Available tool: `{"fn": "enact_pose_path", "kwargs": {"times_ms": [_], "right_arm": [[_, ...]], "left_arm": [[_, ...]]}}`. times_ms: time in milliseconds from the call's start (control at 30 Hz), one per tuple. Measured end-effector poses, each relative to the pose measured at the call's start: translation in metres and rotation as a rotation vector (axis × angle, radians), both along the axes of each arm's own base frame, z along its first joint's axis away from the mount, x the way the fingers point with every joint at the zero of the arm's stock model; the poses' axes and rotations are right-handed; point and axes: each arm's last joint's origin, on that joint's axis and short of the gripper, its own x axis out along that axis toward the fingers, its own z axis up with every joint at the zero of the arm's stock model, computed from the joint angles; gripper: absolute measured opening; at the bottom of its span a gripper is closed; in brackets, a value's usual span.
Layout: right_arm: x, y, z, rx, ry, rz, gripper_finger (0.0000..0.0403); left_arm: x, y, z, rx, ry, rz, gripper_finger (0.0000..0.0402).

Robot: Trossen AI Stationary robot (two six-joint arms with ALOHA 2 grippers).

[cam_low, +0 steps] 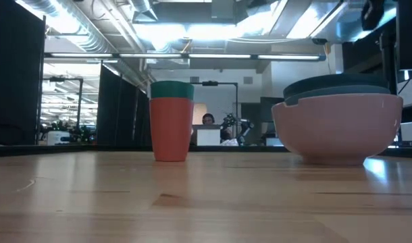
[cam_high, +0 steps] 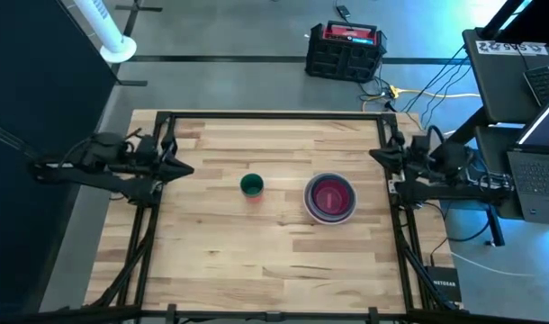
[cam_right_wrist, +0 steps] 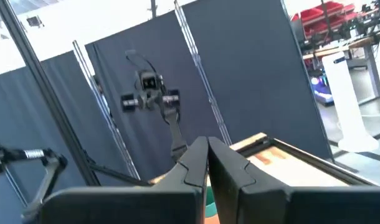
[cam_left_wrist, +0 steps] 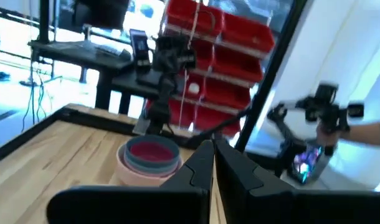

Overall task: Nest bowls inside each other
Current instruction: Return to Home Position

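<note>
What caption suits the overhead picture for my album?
Nested bowls and a green-topped cup stack on the wooden table, left arm and right arm parked at opposite edges.
</note>
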Motion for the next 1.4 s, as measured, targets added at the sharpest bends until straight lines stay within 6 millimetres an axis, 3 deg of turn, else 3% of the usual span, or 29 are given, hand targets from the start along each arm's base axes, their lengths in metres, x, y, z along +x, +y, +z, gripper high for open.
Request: {"fn": "enact_pose_path", "kwargs": {"times_ms": [133,400,800,900,1133,1300,1400], "right_arm": [[-0.006,0.000,-0.021,0.029,-0.023,-0.008,0.0000],[0.006,-0.001,-0.047,0.084,0.056,-0.016,0.0000],[0.007,-0.003,-0.062,0.065,0.200,-0.097,0.0001],[0.007,-0.004,-0.064,0.062,0.217,-0.123,0.0001],[0.007,-0.003,-0.060,0.056,0.184,-0.084,0.0001],[0.007,-0.002,-0.059,0.055,0.169,-0.074,0.0001],[0.008,-0.002,-0.059,0.056,0.168,-0.058,0.0001]], "left_arm": [[-0.002,0.002,-0.024,-0.046,-0.015,0.015,0.0000],[-0.007,0.005,-0.059,-0.116,0.009,0.076,0.0000],[-0.009,0.008,-0.080,0.016,0.209,0.153,0.0000],[-0.010,0.007,-0.083,0.118,0.238,0.136,0.0000],[-0.026,0.004,-0.078,0.237,0.128,0.006,0.0000],[-0.045,0.002,-0.089,0.237,0.009,-0.076,0.0000],[-0.042,0.001,-0.096,0.218,0.027,-0.102,0.0000]]}}
